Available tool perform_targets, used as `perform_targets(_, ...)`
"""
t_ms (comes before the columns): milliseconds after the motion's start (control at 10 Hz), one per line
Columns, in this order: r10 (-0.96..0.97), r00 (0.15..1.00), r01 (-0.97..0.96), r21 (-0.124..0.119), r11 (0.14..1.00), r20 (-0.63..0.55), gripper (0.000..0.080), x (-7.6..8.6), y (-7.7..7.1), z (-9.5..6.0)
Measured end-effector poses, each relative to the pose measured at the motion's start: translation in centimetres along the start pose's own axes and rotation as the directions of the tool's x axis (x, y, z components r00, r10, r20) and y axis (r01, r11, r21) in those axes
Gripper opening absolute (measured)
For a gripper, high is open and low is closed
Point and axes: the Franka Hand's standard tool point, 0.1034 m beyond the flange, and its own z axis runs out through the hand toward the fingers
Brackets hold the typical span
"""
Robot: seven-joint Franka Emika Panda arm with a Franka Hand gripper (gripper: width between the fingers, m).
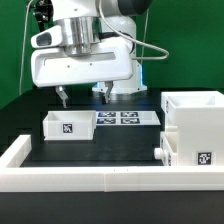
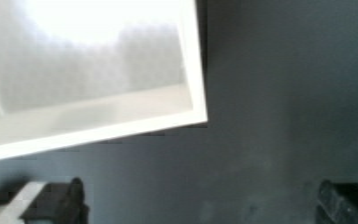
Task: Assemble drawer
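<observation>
- Up front, a low white rail edges the dark bench.
- The drawer shell sits at the exterior view's right, with a knobbed tray poking out.
- A second tray lies loose mid-bench, beside the marker board.
- The fingers hang above the loose tray, spread wide, holding nothing.

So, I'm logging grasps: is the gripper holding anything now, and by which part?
Nothing is held. The gripper is open, nothing between its fingers; the loose tray lies apart from them.
</observation>
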Motion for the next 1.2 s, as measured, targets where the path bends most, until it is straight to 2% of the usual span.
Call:
perform_targets(200,0.005,0.999,-0.006,0.017,1.0,0.039,0.0649,0.1,-0.2,0.7)
perform_targets(800,-0.002,0.999,0.001,0.018,1.0,0.042,0.0649,0.1,-0.3,0.8)
perform_targets(900,-0.024,0.999,0.023,0.012,1.0,0.046,0.0649,-0.4,-0.7,1.1)
perform_targets(1200,-0.051,0.996,0.051,0.0,0.999,0.068,0.0649,-4.3,-0.3,3.2)
